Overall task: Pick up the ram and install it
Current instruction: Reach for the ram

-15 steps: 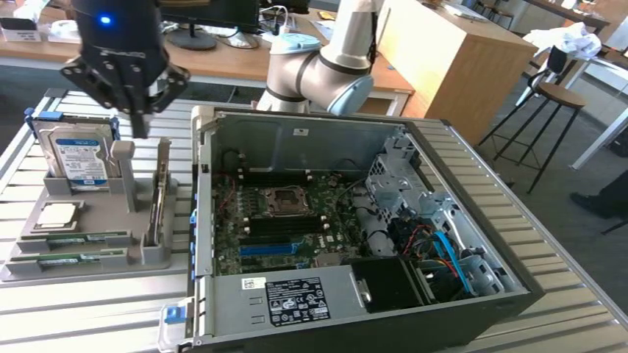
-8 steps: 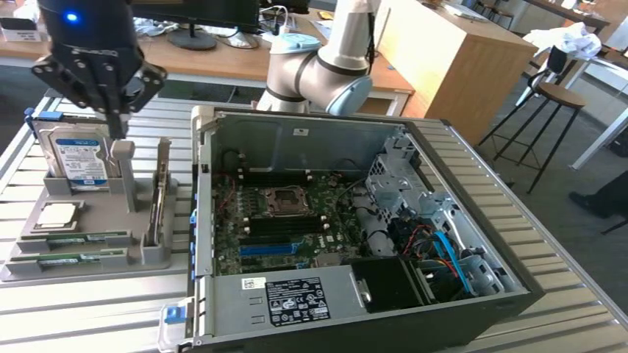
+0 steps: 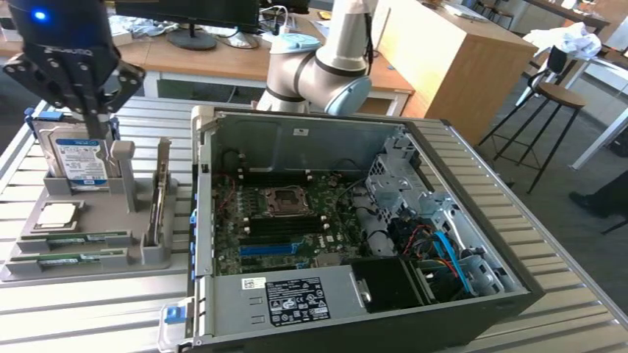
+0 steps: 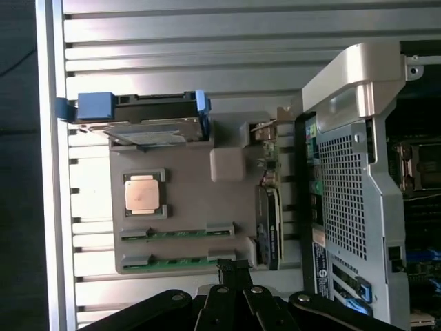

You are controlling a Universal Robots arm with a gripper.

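Two alike green ram sticks stand on edge in slots of a grey tray (image 3: 147, 257): one (image 3: 84, 239) behind the other (image 3: 70, 259). I cannot tell which is the task's ram. The wrist view looks down on both sticks (image 4: 178, 233) (image 4: 176, 261). My gripper (image 3: 95, 125) hangs high over the tray's back end, in front of the hard drive (image 3: 79, 158), shut and holding nothing. Its fingertips (image 4: 234, 269) appear beside the end of the outer stick. The open computer case (image 3: 206, 132) lies at the exterior view's right of the tray, with the motherboard's memory slots (image 3: 279, 229) exposed.
The tray also holds a square silver CPU (image 3: 57, 215) and an upright card (image 3: 157, 198). The case's raised wall (image 4: 344, 96) stands close beside the tray. Cables and a drive cage (image 3: 412, 198) crowd the case's far side. The arm's base (image 3: 314, 73) rises behind the case.
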